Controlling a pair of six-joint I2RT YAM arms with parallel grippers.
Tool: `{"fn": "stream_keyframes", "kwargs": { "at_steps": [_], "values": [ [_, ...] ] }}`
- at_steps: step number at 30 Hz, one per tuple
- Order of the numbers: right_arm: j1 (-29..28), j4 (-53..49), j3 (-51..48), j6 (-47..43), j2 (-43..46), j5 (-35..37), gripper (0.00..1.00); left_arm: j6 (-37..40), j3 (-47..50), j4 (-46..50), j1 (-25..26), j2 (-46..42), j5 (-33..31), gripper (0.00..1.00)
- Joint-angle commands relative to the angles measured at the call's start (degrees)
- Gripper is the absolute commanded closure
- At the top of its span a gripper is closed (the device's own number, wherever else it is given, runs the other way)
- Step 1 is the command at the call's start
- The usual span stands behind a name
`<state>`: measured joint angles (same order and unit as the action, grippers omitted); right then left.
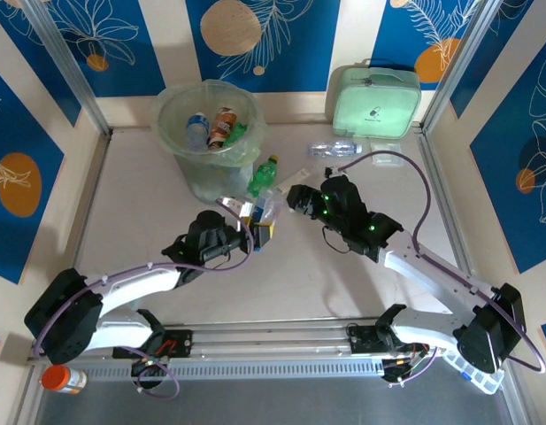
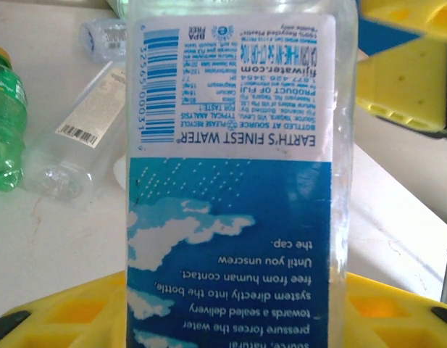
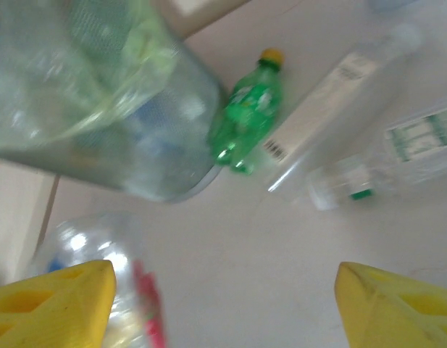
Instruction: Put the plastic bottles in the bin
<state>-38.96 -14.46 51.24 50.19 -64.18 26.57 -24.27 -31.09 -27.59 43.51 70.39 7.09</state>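
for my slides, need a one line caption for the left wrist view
Left tool gripping a blue-labelled water bottle, green bottle and clear bottle lying on the table behind.

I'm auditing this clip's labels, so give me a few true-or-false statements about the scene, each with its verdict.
1. The left gripper holds a blue-labelled bottle. True.
2. The bin has nothing in it. False: several bottles lie inside.
3. A green bottle lies outside the bin, close beside it. True.
4. The right gripper grips a bottle. False: its jaws stand apart with nothing between them.
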Motion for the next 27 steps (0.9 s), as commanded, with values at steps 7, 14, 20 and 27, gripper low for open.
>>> {"fn": "stream_keyframes", "kwargs": {
  "at_steps": [7, 14, 20, 27],
  "values": [
    [-3.5, 0.9, -6.7, 4.1, 0.4, 17.0, 0.23, 2.5, -6.2, 7.6, -0.3, -7.6, -3.0, 0.58],
    [-7.6, 0.4, -5.5, 3.1, -3.0, 23.6, 0.23, 1.8, -27.2, 26.0, -1.9, -6.3, -11.6, 0.74],
    [-8.3, -2.9, -1.9, 2.8, -8.4, 26.7, 0.23, -8.0, -43.5, 37.1, -12.8, 1.4, -8.1, 0.81],
    [-9.0, -6.0, 0.3, 3.9, -10.7, 29.0, 0.22, -13.2, -60.6, 51.7, -22.9, 12.4, -10.8, 0.83]
  ]
}}
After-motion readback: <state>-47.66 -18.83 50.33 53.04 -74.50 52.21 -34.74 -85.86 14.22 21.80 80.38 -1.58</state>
